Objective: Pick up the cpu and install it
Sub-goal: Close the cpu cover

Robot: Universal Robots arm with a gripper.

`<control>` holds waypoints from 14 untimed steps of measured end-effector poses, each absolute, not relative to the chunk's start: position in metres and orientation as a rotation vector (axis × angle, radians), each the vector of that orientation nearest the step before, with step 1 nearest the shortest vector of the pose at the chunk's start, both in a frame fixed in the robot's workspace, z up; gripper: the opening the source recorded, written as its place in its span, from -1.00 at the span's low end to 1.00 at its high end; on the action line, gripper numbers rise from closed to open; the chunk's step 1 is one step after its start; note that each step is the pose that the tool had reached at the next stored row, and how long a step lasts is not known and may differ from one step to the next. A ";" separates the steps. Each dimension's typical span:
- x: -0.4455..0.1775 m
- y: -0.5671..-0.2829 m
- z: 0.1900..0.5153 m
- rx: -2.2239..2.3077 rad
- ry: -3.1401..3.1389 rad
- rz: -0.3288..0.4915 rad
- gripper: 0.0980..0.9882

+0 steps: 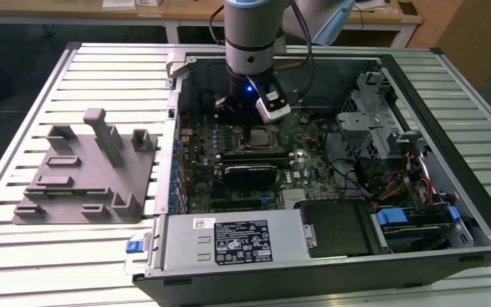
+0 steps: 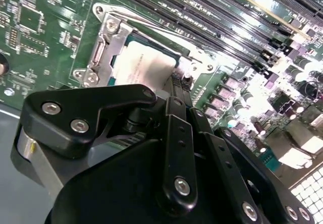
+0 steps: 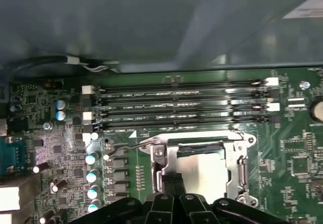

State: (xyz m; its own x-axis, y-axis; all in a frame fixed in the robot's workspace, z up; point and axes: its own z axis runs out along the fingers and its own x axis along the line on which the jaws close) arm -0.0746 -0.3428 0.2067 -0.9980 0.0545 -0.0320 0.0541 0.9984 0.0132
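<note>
in the upper middle of the exterior view the arm point(image 1: 250, 45) hangs upright inside the open computer case point(image 1: 331, 278). its gripper point(image 2: 179, 82) is clenched, tips at the edge of the socket frame point(image 2: 103, 47). the cpu point(image 2: 144, 67) lies in that frame, and memory slots point(image 2: 212, 22) run beyond.

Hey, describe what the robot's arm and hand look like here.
The arm is a grey cylinder with a pale blue joint cap, a black wrist section with a small blue light, a white box clipped beside it and a dark cable alongside. The hand is matte black, built of linked bars with silver screws.
</note>
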 end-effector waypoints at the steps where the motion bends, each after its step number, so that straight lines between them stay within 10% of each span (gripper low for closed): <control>1: -0.075 -0.343 0.206 0.079 3.108 0.019 -0.98; 14: -0.077 -0.344 0.199 0.046 3.110 0.020 -0.98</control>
